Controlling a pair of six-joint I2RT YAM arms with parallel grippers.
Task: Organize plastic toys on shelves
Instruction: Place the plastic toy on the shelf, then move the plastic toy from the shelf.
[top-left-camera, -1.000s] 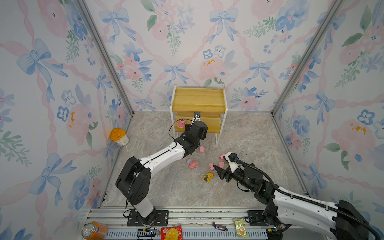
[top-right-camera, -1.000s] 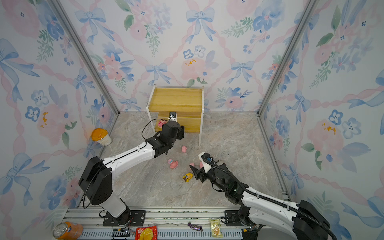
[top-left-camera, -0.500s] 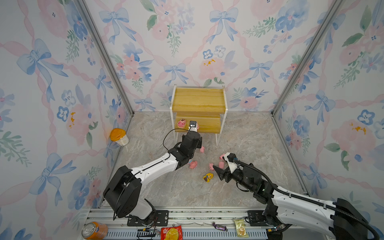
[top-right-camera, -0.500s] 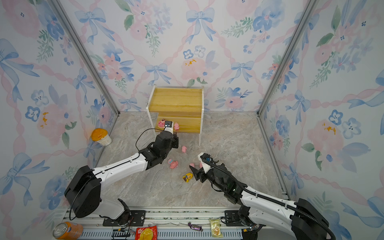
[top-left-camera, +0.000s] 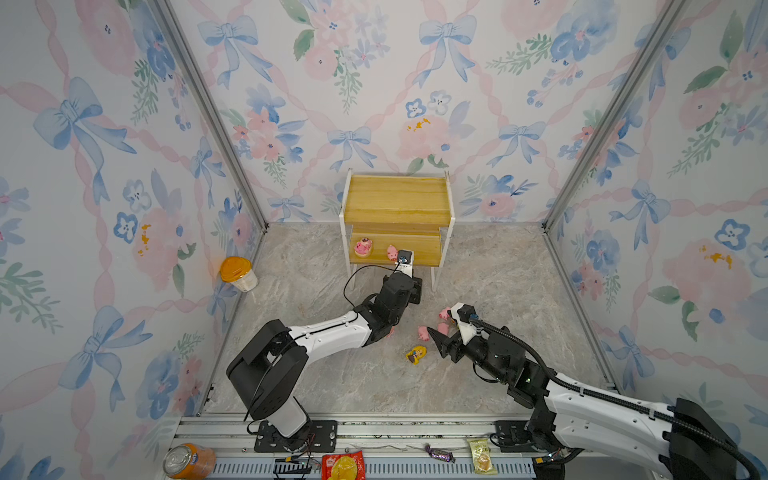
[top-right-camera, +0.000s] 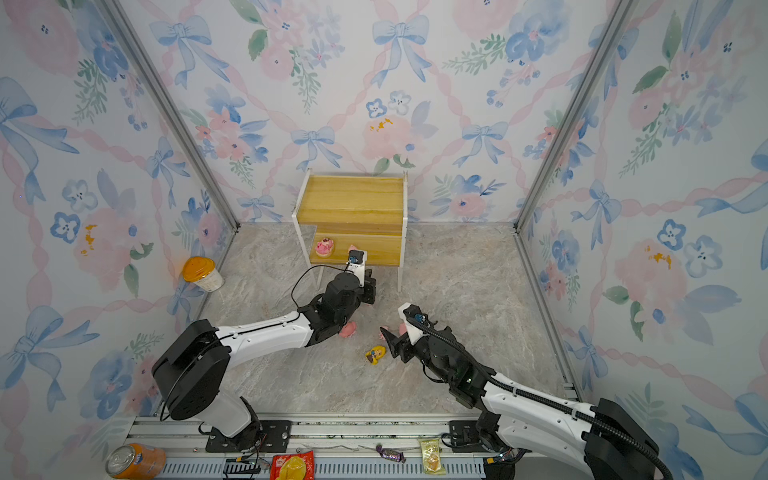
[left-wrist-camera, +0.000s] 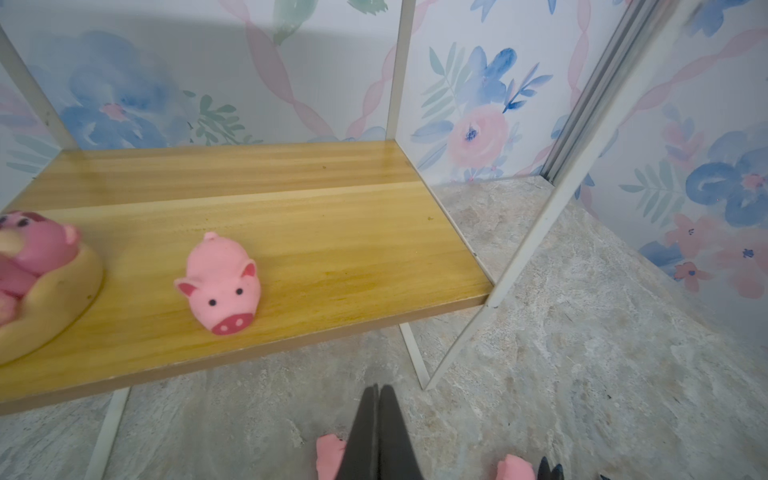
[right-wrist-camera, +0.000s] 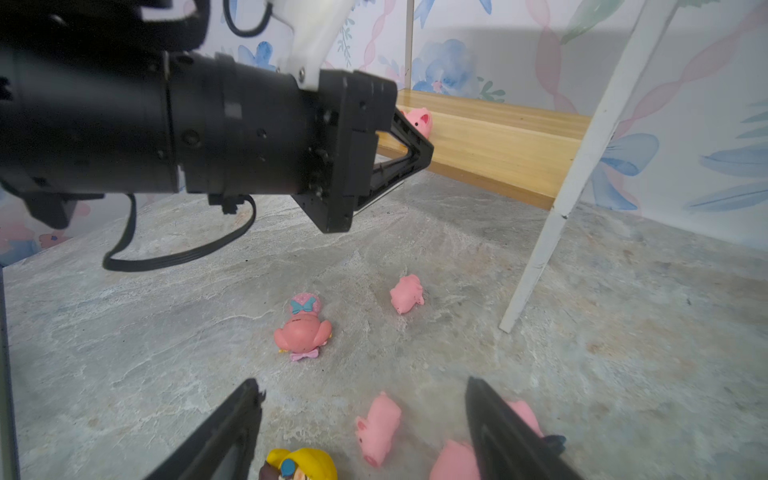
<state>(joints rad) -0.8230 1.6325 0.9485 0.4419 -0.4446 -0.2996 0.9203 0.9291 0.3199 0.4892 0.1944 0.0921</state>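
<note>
The left gripper (left-wrist-camera: 377, 399) is seen with its black fingers pressed flat together and nothing between them. It is held just off the front edge of the lower board (left-wrist-camera: 291, 232) of the shelf rack (top-left-camera: 398, 199), which is set at 12 o'clock of the floor. So slim a shape is judged suited to clearing the white frame legs. In a top view, at about 11 o'clock from it, a small pink pig (top-left-camera: 392, 252) is stood on that board, snout outward. The pig on a round base (top-left-camera: 363, 247) is placed at its 9 o'clock, so the row is judged to be filled from one end. The right gripper (right-wrist-camera: 363, 388) is held wide apart and well above the floor, gripping nothing. A lying pig (right-wrist-camera: 378, 419) is framed between its fingers, but no grasp is being lined up. Further toys are left on the floor around it. The yellow-haired doll (top-left-camera: 417, 354) is found at about 8 o'clock and the pink bow-hatted figure (top-right-camera: 348, 328) at 9 o'clock. A lone pig (right-wrist-camera: 406, 293) is seen nearer the rack's leg.
</note>
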